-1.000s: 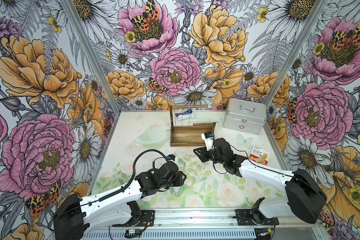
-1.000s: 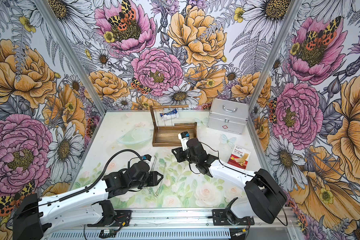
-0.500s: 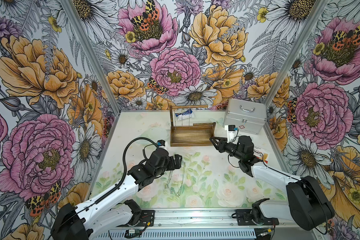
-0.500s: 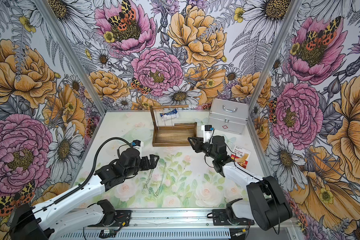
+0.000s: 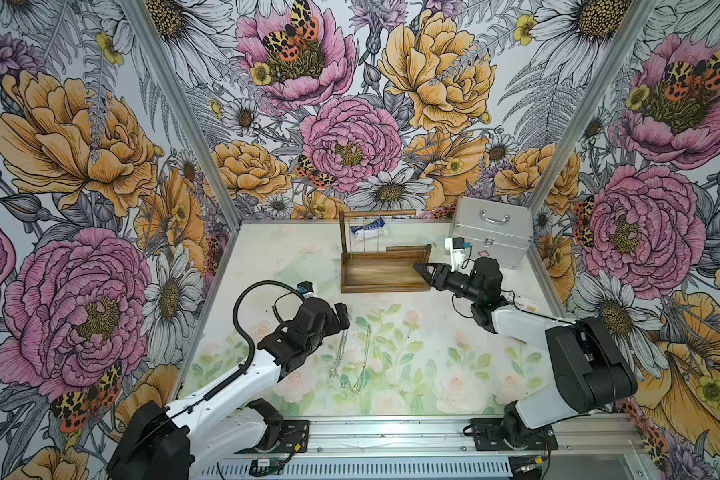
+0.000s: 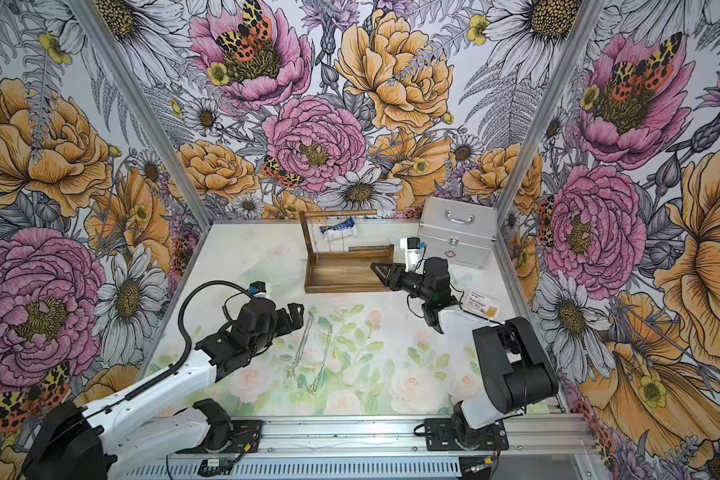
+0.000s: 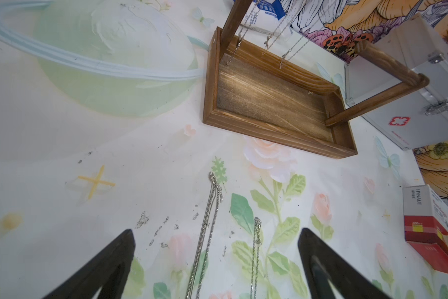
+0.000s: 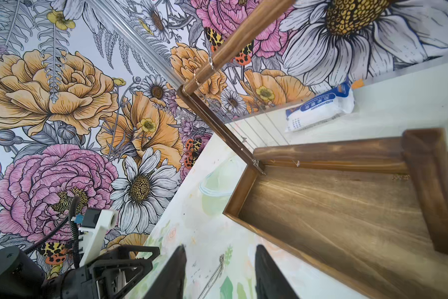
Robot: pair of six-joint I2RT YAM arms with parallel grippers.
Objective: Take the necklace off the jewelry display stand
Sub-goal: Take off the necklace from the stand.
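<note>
The brown wooden jewelry display stand point(image 5: 385, 277) stands at the back middle of the table. Thin silver necklaces point(image 7: 271, 36) hang from its top rod point(image 5: 377, 213). Two more necklaces lie stretched out on the table: a thick chain point(image 7: 209, 207) and a thin chain point(image 7: 255, 246), seen in both top views point(image 5: 341, 353) point(image 6: 323, 357). My left gripper point(image 5: 343, 313) hovers open just left of their far ends, holding nothing. Near the tray's front right corner my right gripper point(image 5: 421, 270) is open and empty, its fingertips point(image 8: 181, 248) dark.
A silver metal case point(image 5: 491, 232) stands at the back right. A white and blue packet point(image 5: 368, 230) lies behind the stand. A red and white box point(image 6: 483, 305) sits by the right wall, behind my right arm.
My left gripper has opened wide and drawn back to the left, leaving a chain on the table. My right gripper has moved right to the tray's front right corner, its jaws widening.
</note>
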